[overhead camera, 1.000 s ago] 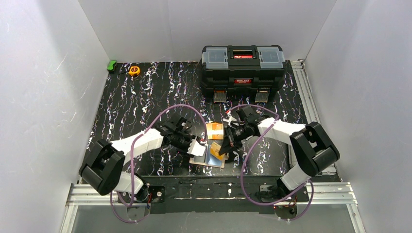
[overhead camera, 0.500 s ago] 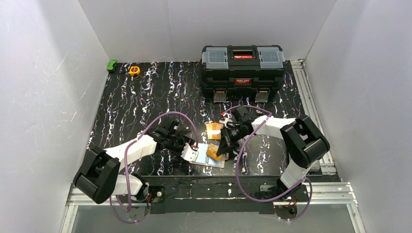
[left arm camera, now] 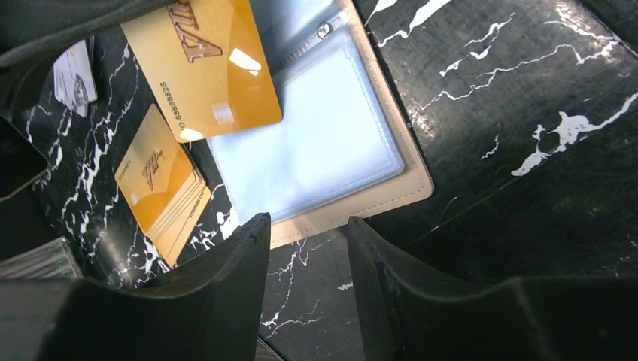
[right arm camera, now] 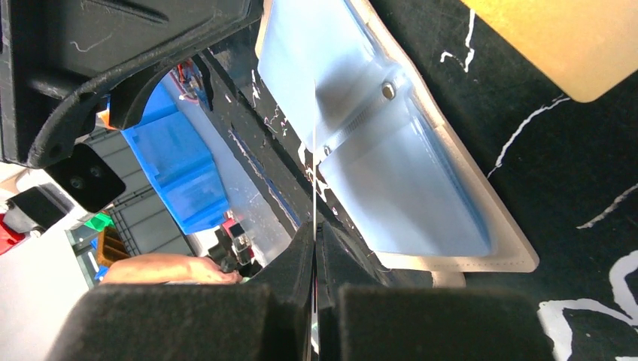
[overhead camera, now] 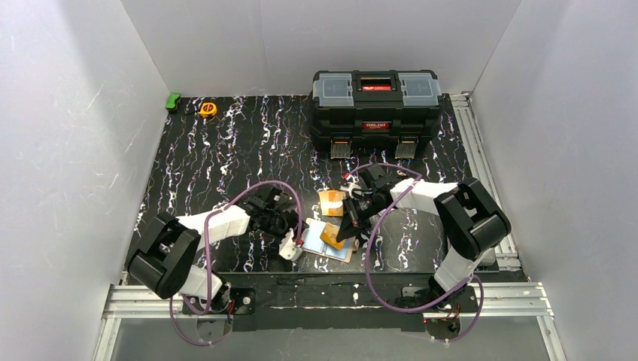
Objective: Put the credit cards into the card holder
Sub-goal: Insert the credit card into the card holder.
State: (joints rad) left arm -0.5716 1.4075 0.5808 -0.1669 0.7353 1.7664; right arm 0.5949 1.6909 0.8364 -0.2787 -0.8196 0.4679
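While the right gripper (overhead camera: 343,228) pinches the orange card (left arm camera: 202,62) by one edge, fingers pressed together on it, the card holder (left arm camera: 331,143) lies open and flat on the table (overhead camera: 226,150) just below, near the front edge and between the two arms. From the left wrist we see the card overlapping one corner of the pale blue sleeve, not yet inside it. From the right wrist the card shows edge-on, a thin line running from the gripper out over the sleeve. We judge the push must follow that line into the sleeve's mouth, though we cannot tell which side the mouth is on. The left gripper (left arm camera: 308,226) hovers half spread just off the holder's near border, holding nothing, and is well placed to pin the holder down. A stack of orange cards (left arm camera: 160,184) lies just beside the holder.
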